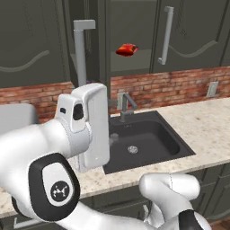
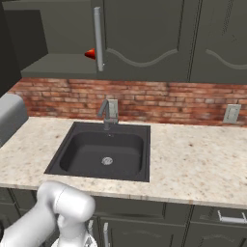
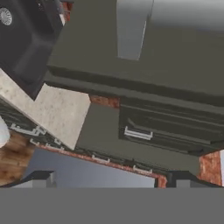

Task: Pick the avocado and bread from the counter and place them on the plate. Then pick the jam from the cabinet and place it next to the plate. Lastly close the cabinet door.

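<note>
red jam [image 1: 127, 49] lies with its long axis sideways on the cabinet [image 1: 130, 63] shelf; jaws open.

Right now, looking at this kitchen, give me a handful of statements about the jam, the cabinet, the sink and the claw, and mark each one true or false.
1. The jam sits on the shelf inside the cabinet. True.
2. The cabinet door is shut. False: it stands open, with the shelf and the jam in view.
3. The sink is dark and set into the speckled counter. True.
4. The claw is clamped on the jam. False: the jam rests free on the shelf and the claw is open.
5. The faucet stands at the front edge of the sink. False: it stands behind the basin, by the brick wall.
</note>
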Controlling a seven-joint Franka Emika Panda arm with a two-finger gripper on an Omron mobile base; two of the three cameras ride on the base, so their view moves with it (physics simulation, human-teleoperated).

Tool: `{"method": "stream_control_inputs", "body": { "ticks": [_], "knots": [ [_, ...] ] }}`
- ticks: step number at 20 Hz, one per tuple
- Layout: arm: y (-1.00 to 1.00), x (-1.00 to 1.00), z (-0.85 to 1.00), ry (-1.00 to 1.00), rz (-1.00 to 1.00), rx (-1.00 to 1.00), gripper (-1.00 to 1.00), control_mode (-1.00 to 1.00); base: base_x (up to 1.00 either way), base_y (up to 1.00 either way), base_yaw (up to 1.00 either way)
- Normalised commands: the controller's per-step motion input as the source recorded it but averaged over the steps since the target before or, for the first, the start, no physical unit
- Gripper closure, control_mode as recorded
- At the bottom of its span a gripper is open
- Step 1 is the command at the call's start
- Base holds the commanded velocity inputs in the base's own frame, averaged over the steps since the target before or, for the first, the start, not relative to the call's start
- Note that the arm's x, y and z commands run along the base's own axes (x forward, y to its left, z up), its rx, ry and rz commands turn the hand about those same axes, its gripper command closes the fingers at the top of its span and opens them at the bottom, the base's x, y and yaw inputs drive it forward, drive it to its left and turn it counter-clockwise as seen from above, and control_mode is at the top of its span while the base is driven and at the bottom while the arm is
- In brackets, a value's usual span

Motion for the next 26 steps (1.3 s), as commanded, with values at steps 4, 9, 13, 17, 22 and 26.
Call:
{"method": "stream_control_inputs", "body": {
  "ticks": [4, 9, 13, 17, 22, 26],
  "knots": [
    [0.79, 0.42, -0.15, 0.1, 0.01, 0.0, -1.0, -1.0, 0.0, 0.0, 0.0],
    [0.4, 0.63, -0.2, 0.04, 0.01, 0.0, -1.0, -1.0, 0.0, 0.0, 0.0],
    [0.03, 0.4, -0.34, 0.0, 0.0, 0.0, -1.0, -1.0, 0.0, 0.0, 0.0],
    [0.07, 0.31, -0.58, -0.01, 0.0, 0.0, -1.0, -1.0, 0.0, 0.0, 0.0],
    [0.08, 0.43, -0.48, 0.0, 0.0, 0.0, -1.0, -1.0, 0.0, 0.0, 0.0],
    [0.16, 0.55, -0.5, 0.0, 0.0, 0.0, -1.0, -1.0, 0.0, 0.0, 0.0]
  ]
}}
